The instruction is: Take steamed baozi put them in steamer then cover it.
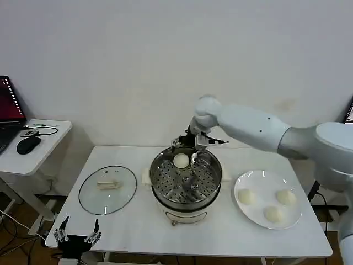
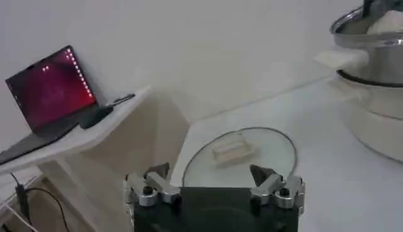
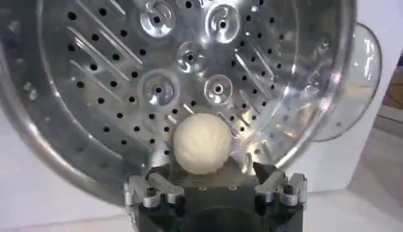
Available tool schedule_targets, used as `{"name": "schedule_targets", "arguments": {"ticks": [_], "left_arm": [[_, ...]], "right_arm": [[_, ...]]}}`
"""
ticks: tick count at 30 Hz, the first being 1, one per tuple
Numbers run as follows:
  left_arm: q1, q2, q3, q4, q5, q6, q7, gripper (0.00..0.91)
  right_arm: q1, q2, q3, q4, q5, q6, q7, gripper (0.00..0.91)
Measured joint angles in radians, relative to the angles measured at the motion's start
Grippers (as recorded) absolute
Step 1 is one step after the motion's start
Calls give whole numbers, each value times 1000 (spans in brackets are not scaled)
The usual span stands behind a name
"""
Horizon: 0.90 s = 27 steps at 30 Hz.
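Observation:
One baozi (image 1: 181,160) (image 3: 200,144) lies on the perforated tray at the back of the steamer (image 1: 212,182) (image 3: 157,88). My right gripper (image 1: 190,144) (image 3: 211,179) hangs over the steamer's back rim, open, with its fingers spread wider than the bun and clear of it. Three more baozi (image 1: 245,196) rest on the white plate (image 1: 265,181) to the right. The glass cover (image 1: 107,189) (image 2: 239,154) lies flat on the table left of the steamer. My left gripper (image 1: 77,233) (image 2: 214,179) waits open at the table's front left corner.
A side table on the left holds a laptop (image 2: 50,88) and a mouse (image 1: 27,144). The white wall stands close behind the table. Bare tabletop lies in front of the steamer.

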Motion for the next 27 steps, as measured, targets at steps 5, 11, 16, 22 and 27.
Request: {"name": "schedule_targets", "arguments": {"ticks": [5,11,16,22,27], "left_arm": [[-1,11,11,-6,1,4,2,907],[-4,23,27,-22,3,7,5,907],[-14,34,38,-24,2,11,7,907],[-23,50,47,-29,1,12,11,907],[-30,58,49,-28,1,15,13,907]], "right_arm": [[73,-97,-29,87,96,-95,-22,907],[135,-247,-66,163,158,-250,-60,907],[167,-392,-109,220,208,-377,-100,907],[158,-554,-158,284,258,-499,-137,907],[121,-653,-174,329,298,-578,-142,907]]}}
